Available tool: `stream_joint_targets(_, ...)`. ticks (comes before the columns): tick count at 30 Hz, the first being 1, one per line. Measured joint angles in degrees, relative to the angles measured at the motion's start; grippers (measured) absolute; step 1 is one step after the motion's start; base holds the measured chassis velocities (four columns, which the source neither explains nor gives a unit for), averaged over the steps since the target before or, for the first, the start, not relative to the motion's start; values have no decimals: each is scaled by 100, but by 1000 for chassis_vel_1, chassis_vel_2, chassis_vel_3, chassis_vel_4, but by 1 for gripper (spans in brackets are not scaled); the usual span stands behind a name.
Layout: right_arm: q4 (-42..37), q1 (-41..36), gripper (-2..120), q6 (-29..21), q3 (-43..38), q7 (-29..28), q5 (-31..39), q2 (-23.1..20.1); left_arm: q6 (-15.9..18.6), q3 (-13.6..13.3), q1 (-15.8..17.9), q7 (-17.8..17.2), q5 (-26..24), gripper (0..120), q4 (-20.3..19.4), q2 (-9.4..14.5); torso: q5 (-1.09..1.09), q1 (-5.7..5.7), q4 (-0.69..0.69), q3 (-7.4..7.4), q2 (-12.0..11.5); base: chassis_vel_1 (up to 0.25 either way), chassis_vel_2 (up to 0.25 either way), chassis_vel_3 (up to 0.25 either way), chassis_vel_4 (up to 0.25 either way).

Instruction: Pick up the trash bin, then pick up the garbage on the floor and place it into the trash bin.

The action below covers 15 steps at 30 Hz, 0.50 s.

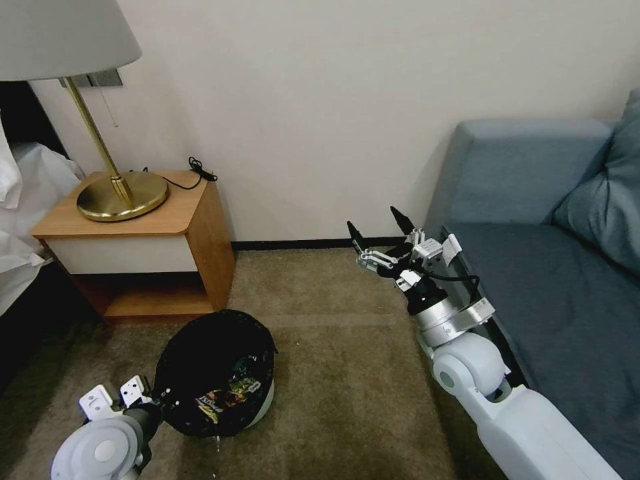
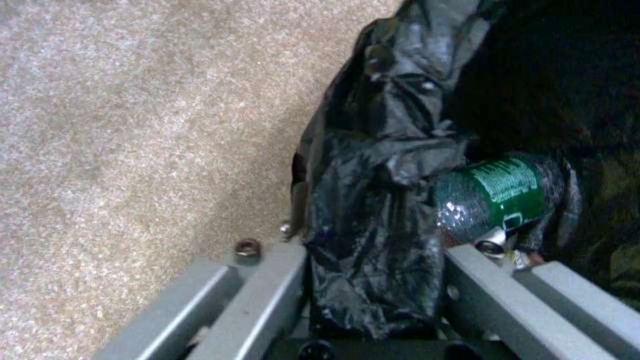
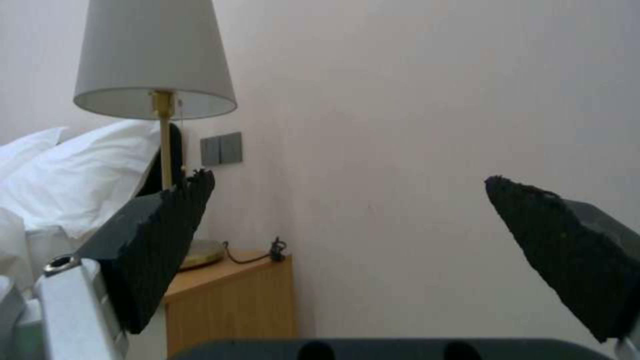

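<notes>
Trash bin (image 1: pixel 217 380) at lower left of head view, tilted toward the camera, black bag (image 2: pixel 380 200) folded over the rim, white wall showing at its near right side. Looks held off or tipped on the carpet (image 1: pixel 347 347), cannot tell which. Left hand (image 1: pixel 160 400) at the bin's rim; in left wrist view, grey fingers (image 2: pixel 267 295) closed either side of the crinkly bag and rim, so clamped on the bin edge. Garbage inside already: small bottle with green label (image 2: pixel 500 192) lying just within the rim, coloured wrappers (image 1: pixel 223 397) visible in the bin in head view. No loose litter seen on the carpet patch in front. Right hand (image 1: pixel 380 230) raised in mid-air just beside the sofa (image 1: pixel 553 280), pointing toward the wall (image 1: pixel 333 100), black fingertips (image 3: pixel 160 240) spread wide, nothing between them. Nightstand (image 1: pixel 147 247) with brass lamp (image 1: pixel 120 193) behind the bin, bed linen (image 1: pixel 20 200) at far left. Step judged: bin pickup done, collection well along or finished, right hand just emptied or between fetches. Next move, as a guess: check floor for leftover pieces; if any, lower the spread right hand onto one, close, carry over the bin mouth and release. Needs the left grip steady so the tilted bin doesn't spill the bottle near the rim.
</notes>
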State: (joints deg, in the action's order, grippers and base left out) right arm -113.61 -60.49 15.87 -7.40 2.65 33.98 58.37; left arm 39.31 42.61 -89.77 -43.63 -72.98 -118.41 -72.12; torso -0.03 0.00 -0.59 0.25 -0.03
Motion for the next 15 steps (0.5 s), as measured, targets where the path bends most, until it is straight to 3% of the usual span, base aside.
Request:
stream_joint_targets(1, 0, 0, 100, 0, 0, 0, 0, 0, 0, 0, 0, 0, 0, 14, 0, 0, 0, 0, 0, 0, 0, 0, 0, 0, 0)
stream_joint_targets(6, 1, -88, 100, 24, 12, 19, -60, -7, -4, 10, 29, 16, -40, 36, 76, 4, 1, 0, 0, 0, 0, 0, 0, 0, 0)
stream_joint_targets(9, 3, -124, 100, 32, 9, 32, -78, -9, -4, 12, 41, 66, 23, 41, 104, 1, 2, 0, 0, 0, 1, 0, 0, 0, 0)
stream_joint_targets(12, 31, -237, 100, 73, 5, 78, -143, -5, -32, 21, 58, 453, 278, 58, 114, -4, -4, 0, -2, 0, 0, 0, 0, 0, 0)
stream_joint_targets(13, 31, -237, 100, 73, 5, 78, -143, -5, -32, 21, 58, 453, 278, 58, 114, -4, -4, 0, -2, 0, 0, 0, 0, 0, 0)
stream_joint_targets(15, 38, -309, 100, 89, 6, 118, -179, 8, -133, 23, 60, 888, 619, 68, 23, 2, -10, 0, -3, 1, 0, 0, 0, 0, 0)
